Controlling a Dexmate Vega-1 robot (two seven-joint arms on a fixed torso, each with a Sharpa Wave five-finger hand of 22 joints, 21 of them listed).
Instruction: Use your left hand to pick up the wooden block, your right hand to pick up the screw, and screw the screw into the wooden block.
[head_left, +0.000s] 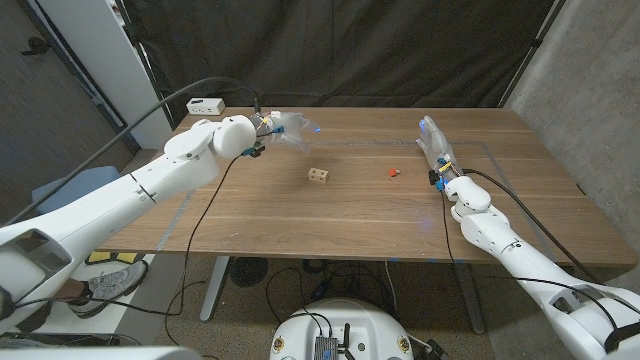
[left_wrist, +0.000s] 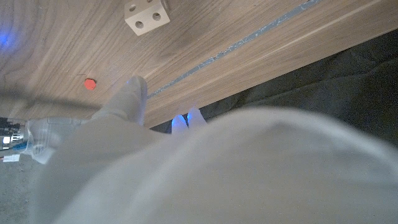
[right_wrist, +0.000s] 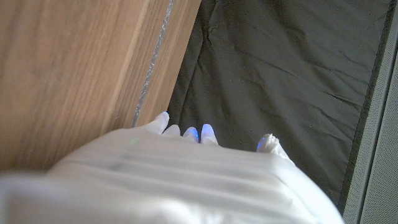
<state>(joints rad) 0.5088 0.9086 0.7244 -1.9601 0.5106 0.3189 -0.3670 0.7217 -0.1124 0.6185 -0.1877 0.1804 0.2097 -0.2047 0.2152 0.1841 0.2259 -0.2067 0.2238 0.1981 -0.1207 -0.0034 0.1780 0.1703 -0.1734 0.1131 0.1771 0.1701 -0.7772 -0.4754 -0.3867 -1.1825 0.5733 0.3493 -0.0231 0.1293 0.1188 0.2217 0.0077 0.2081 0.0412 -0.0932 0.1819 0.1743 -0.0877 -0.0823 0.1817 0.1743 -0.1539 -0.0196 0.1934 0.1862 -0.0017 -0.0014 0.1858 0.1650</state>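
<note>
We are hovering before any pickup — our left hand (head_left: 285, 130) and right hand (head_left: 433, 140) holding nothing, fingers extended; next, reaching for the pale holed wooden block (head_left: 319, 176) and small red screw (head_left: 393, 172).

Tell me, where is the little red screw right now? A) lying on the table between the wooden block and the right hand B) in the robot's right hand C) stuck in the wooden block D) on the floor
A: in the head view the screw lies on the bare table, apart from the wooden block and from the right hand, which holds nothing.
</note>
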